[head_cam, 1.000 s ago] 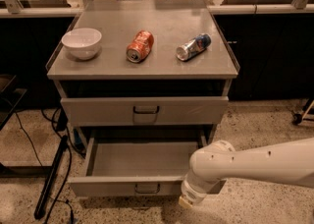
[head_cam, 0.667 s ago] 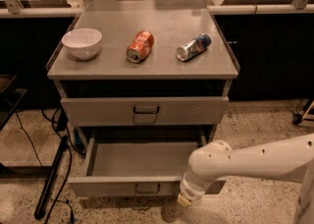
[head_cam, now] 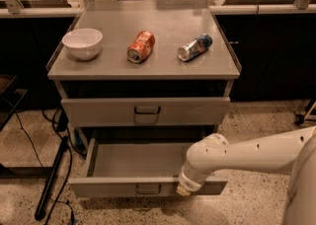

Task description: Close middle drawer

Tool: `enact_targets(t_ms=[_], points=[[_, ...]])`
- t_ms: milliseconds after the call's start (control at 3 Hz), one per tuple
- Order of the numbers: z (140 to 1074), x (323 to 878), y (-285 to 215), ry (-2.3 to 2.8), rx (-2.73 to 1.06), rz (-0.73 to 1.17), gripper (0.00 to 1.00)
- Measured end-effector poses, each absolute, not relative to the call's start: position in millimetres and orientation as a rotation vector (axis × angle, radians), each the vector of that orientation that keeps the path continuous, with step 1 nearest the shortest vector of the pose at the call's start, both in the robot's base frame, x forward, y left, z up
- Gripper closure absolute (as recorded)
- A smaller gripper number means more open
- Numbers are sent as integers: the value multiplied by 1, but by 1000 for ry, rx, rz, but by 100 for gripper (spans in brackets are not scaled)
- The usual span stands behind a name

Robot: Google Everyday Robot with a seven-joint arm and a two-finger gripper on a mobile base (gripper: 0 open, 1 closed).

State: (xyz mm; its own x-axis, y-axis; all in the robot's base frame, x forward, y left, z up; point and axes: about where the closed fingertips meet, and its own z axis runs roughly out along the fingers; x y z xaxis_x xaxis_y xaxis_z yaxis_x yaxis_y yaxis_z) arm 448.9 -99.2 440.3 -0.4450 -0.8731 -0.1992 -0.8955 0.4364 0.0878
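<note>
The middle drawer [head_cam: 118,188] is pulled out wide from the grey cabinet, and its inside [head_cam: 138,157] shows nothing in it. Its low front panel has a small centre pull [head_cam: 148,188]. My white arm [head_cam: 237,155] comes in from the right. The gripper [head_cam: 183,190] points down at the right part of the drawer's front panel, in front of it. The lowest drawer is hidden under the open one.
The taller top drawer [head_cam: 98,111] is shut. On the cabinet top [head_cam: 163,26] sit a white bowl [head_cam: 82,43], an orange can [head_cam: 141,46] and a blue-silver can [head_cam: 195,47], both cans lying down. A black pole and cables [head_cam: 52,179] lie on the floor at left.
The gripper end has shifted slightly left along the drawer's front panel. The drawer stands about as far out as before.
</note>
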Motion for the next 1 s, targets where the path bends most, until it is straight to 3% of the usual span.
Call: enact_targets(t_ms=[333, 1000], points=[[437, 460, -96, 2524, -1612, 265, 100], [436, 460, -96, 2524, -1612, 265, 58]])
